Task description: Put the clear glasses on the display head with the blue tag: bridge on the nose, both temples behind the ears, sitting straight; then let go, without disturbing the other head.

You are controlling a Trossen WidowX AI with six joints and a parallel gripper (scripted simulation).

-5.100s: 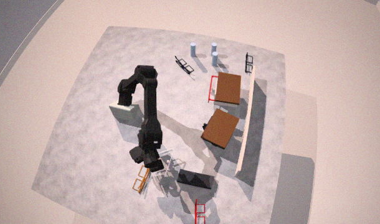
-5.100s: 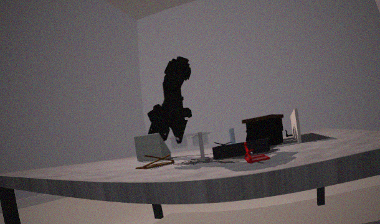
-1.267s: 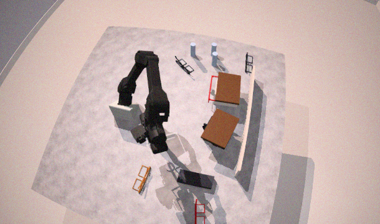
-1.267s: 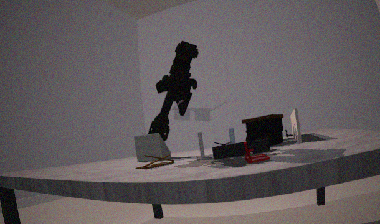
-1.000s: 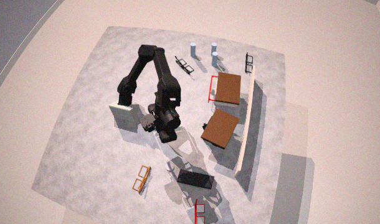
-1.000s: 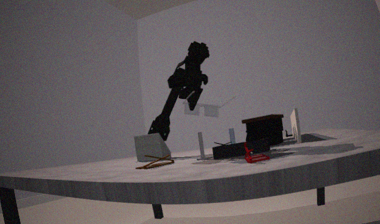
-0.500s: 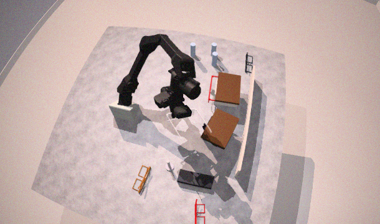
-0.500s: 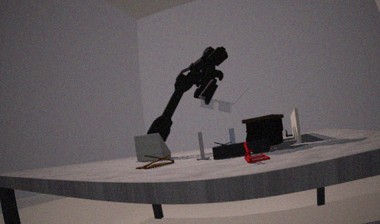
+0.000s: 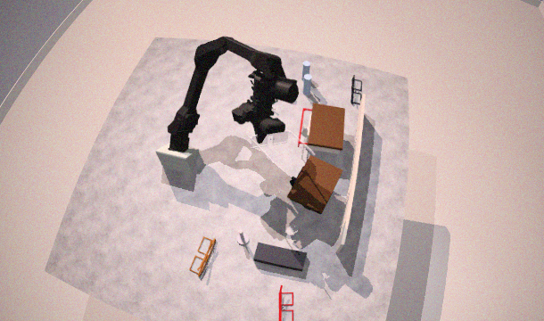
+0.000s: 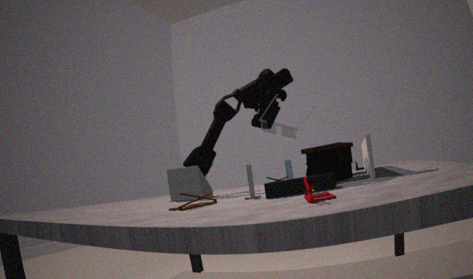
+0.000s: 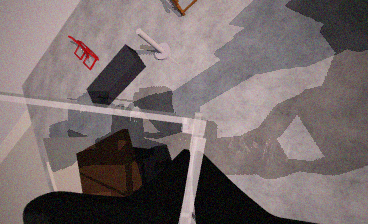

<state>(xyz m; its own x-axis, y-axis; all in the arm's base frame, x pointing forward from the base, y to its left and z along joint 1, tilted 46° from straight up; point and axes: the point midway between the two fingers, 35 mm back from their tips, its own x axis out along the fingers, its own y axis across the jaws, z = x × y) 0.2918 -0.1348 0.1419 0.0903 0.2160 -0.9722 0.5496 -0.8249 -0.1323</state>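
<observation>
My gripper (image 9: pixel 260 139) (image 10: pixel 266 126) (image 11: pixel 191 156) is shut on the clear glasses (image 9: pixel 279 137) (image 10: pixel 288 132) (image 11: pixel 197 146), held high above the table; a long temple crosses the wrist view. One brown-topped head (image 9: pixel 317 189) (image 11: pixel 112 179) stands turned at an angle, with a small black nose part toward the arm. The other brown-topped head (image 9: pixel 327 125) stands behind it, with red glasses (image 9: pixel 301 125) at its front. The held glasses are on the arm's side of both heads, not touching them. No blue tag can be made out on either head.
A pale upright panel (image 9: pixel 354 169) (image 10: pixel 369 156) stands behind the heads. A dark box (image 9: pixel 280 256) (image 11: pixel 116 75), thin pale post (image 10: pixel 250 180) (image 11: pixel 152 42), amber glasses (image 9: pixel 208 255) and red glasses (image 9: pixel 280 300) (image 10: pixel 318 198) are nearer the front. Blue cylinders (image 9: pixel 307 85) and black glasses (image 9: pixel 353 91) are farther back.
</observation>
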